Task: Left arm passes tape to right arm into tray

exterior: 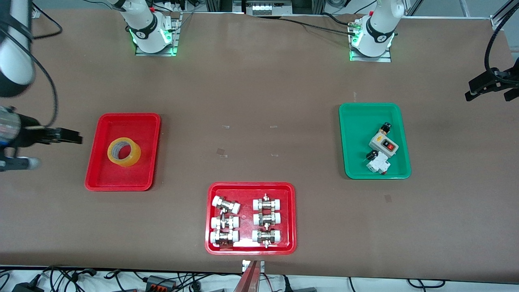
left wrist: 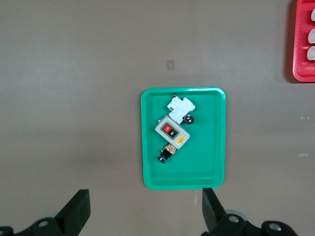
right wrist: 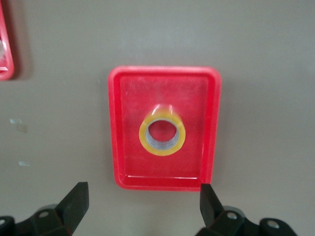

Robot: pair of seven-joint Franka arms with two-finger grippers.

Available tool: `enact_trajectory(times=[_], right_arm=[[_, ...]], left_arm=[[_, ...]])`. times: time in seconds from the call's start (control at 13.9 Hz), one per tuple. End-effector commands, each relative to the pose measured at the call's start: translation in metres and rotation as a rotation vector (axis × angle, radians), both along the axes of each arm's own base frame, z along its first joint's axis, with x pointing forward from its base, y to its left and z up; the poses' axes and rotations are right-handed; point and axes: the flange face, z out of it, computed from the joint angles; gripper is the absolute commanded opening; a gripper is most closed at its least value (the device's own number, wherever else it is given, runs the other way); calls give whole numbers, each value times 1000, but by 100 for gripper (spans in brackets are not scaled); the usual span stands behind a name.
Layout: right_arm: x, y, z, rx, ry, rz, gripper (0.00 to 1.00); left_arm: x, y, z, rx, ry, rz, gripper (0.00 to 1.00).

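Observation:
The yellow tape roll (exterior: pixel 123 152) lies flat in the middle of the plain red tray (exterior: pixel 121 117), toward the right arm's end of the table. It also shows in the right wrist view (right wrist: pixel 162 133), inside the tray (right wrist: pixel 165 71). My right gripper (exterior: pixel 65 136) is open and empty, raised over the bare table beside the tray's outer edge; in its own view the gripper (right wrist: pixel 142 196) holds nothing. My left gripper (exterior: pixel 486 86) is open and empty, raised over the table's left-arm end, beside the green tray; its own view shows the gripper (left wrist: pixel 145 201) with nothing between the fingers.
A green tray (exterior: pixel 357 121) with a switch box and small electrical parts sits toward the left arm's end; it also shows in the left wrist view (left wrist: pixel 206 147). A red tray (exterior: pixel 251 186) of white-capped metal fittings sits nearest the front camera, mid-table.

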Motion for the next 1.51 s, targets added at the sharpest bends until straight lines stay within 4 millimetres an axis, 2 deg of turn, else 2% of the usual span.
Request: enact_trajectory(times=[0.0, 0.14, 0.22, 0.29, 0.65, 1.08, 1.29, 1.43], right_arm=[[7, -6, 16, -10, -31, -37, 100], [8, 3, 25, -18, -68, -26, 100], [7, 7, 36, -14, -99, -21, 100], [8, 12, 36, -20, -108, -13, 100], [-20, -10, 35, -38, -152, -35, 100], [-30, -3, 54, -57, -173, -26, 100], [-35, -6, 51, -74, -148, -25, 100], [-50, -7, 44, -77, -141, -25, 100]], left_arm=[[2, 0, 5, 19, 4, -13, 100], [2, 0, 5, 19, 4, -13, 100], [2, 0, 5, 19, 4, -13, 100], [2, -2, 5, 19, 4, -15, 100], [2, -4, 10, 16, -7, -20, 100], [2, -7, 15, 20, -18, -25, 100], [2, -9, 20, 16, -29, -27, 100], [2, -10, 23, 16, -35, -29, 100]])
